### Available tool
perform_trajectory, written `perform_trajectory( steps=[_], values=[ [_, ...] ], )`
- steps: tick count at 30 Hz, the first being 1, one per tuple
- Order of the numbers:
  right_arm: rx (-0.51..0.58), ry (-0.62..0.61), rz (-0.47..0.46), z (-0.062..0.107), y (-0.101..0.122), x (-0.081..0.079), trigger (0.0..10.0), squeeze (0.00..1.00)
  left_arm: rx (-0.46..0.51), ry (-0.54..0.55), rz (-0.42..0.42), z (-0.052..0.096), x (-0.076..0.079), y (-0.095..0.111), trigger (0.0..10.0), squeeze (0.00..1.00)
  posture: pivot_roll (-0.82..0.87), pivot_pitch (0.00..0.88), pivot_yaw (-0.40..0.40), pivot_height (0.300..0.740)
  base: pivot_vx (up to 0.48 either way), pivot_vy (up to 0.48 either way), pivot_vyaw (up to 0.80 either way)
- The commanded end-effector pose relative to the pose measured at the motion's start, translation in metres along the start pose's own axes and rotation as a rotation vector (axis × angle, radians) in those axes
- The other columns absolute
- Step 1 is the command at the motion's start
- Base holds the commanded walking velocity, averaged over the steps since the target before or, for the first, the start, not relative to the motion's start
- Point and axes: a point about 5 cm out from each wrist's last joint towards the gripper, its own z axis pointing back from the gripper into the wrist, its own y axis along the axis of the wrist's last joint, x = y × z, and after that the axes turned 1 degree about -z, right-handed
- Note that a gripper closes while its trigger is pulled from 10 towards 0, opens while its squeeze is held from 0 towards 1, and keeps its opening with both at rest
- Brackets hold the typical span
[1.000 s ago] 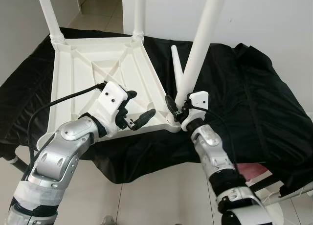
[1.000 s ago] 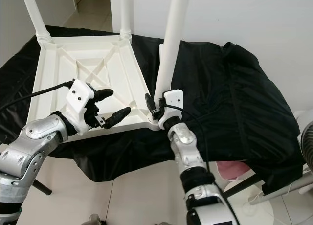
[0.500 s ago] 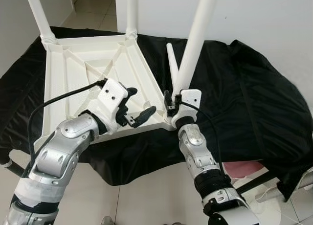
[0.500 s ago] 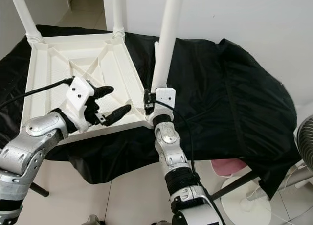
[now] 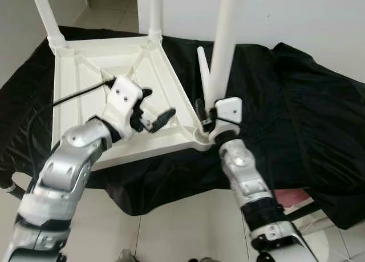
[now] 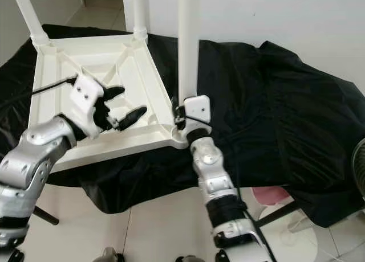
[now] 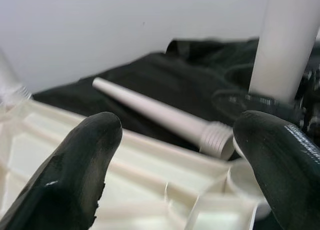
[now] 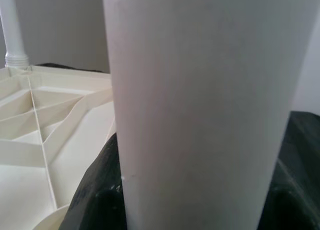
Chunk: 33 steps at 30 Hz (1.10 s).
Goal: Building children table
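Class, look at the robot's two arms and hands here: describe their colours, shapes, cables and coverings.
Both arms are silver, jointed metal with black bands near the elbows. Each wrist carries a white blocky housing. The left hand and the right hand each have two long black fingers. A black cable runs to the left wrist.

Spread black fingers [image 7: 75, 180] over the white tabletop underside [image 7: 150, 195], loose threaded leg [image 7: 165, 117] lying on black cloth [image 7: 150, 75] beyond.

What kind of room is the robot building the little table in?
Probably a room in a home. You can see a pale tiled floor, plain white walls, and a black cloth spread under the upside-down white table. A doorway seems to open at the back.
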Motion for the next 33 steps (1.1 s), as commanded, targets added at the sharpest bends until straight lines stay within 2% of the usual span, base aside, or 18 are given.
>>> perform_trajectory(
  steps=[1, 2, 3, 4, 7, 11, 12, 13, 20, 24, 30, 33],
  values=[
    [0.008, 0.008, 0.004, 0.001, 0.005, 0.006, 10.0, 0.0, 0.018, -0.011, 0.016, -0.006, 0.0, 0.003, 10.0, 0.0, 0.06, 0.065, -0.067, 0.74, 0.0, 0.0, 0.0],
    [0.011, 0.016, 0.003, 0.001, 0.006, 0.008, 10.0, 0.0, 0.032, -0.021, 0.037, -0.008, 0.0, 0.004, 10.0, 0.0, 0.05, 0.063, -0.065, 0.74, 0.0, 0.0, 0.0],
    [0.018, 0.027, 0.004, 0.0, 0.009, 0.012, 10.0, 0.0, 0.075, -0.04, 0.094, -0.012, 0.0, 0.011, 10.0, 1.0, 0.04, 0.057, -0.06, 0.74, 0.0, 0.0, 0.0],
    [0.018, 0.027, 0.004, 0.0, 0.009, 0.012, 10.0, 0.0, 0.075, -0.04, 0.094, -0.012, 0.0, 0.011, 10.0, 1.0, 0.04, 0.057, -0.06, 0.74, 0.0, 0.0, 0.0],
    [0.03, 0.044, 0.014, -0.003, 0.017, 0.026, 10.0, 0.0, 0.197, -0.099, 0.205, -0.021, -0.001, 0.031, 10.0, 1.0, 0.03, 0.045, -0.051, 0.74, 0.0, 0.0, 0.0],
    [0.017, 0.077, -0.004, -0.002, 0.02, 0.034, 10.0, 0.0, 0.264, -0.159, 0.223, -0.027, 0.001, 0.046, 10.0, 1.0, 0.02, 0.037, -0.046, 0.74, 0.0, 0.0, 0.0],
    [0.013, 0.088, 0.001, -0.002, 0.021, 0.036, 10.0, 0.0, 0.281, -0.161, 0.251, -0.029, 0.0, 0.048, 10.0, 0.86, 0.02, 0.036, -0.043, 0.74, 0.0, 0.0, 0.0],
    [0.004, 0.106, -0.002, -0.001, 0.021, 0.037, 10.0, 0.0, 0.296, -0.181, 0.257, -0.031, 0.002, 0.051, 10.0, 0.0, 0.02, 0.036, -0.043, 0.74, 0.0, 0.0, 0.0],
    [-0.031, 0.158, -0.025, 0.003, 0.019, 0.041, 10.0, 0.0, 0.335, -0.274, 0.285, -0.036, 0.012, 0.06, 10.0, 0.0, 0.01, 0.021, -0.038, 0.74, 0.0, 0.0, 0.0],
    [-0.048, 0.243, -0.045, 0.007, 0.017, 0.031, 10.0, 0.0, 0.29, -0.318, 0.32, -0.043, 0.019, 0.06, 10.0, 0.0, 0.01, 0.013, -0.036, 0.74, 0.0, 0.0, 0.0],
    [-0.09, 0.334, -0.051, 0.012, 0.013, 0.025, 10.0, 0.0, 0.332, -0.372, 0.309, -0.047, 0.025, 0.067, 10.0, 0.0, 0.0, 0.0, -0.035, 0.74, 0.0, 0.0, 0.0],
    [-0.123, 0.428, -0.044, 0.016, 0.012, 0.021, 10.0, 0.0, 0.339, -0.409, 0.298, -0.052, 0.029, 0.069, 10.0, 0.0, 0.0, 0.0, -0.036, 0.74, 0.0, 0.0, 0.0]
  ],
)
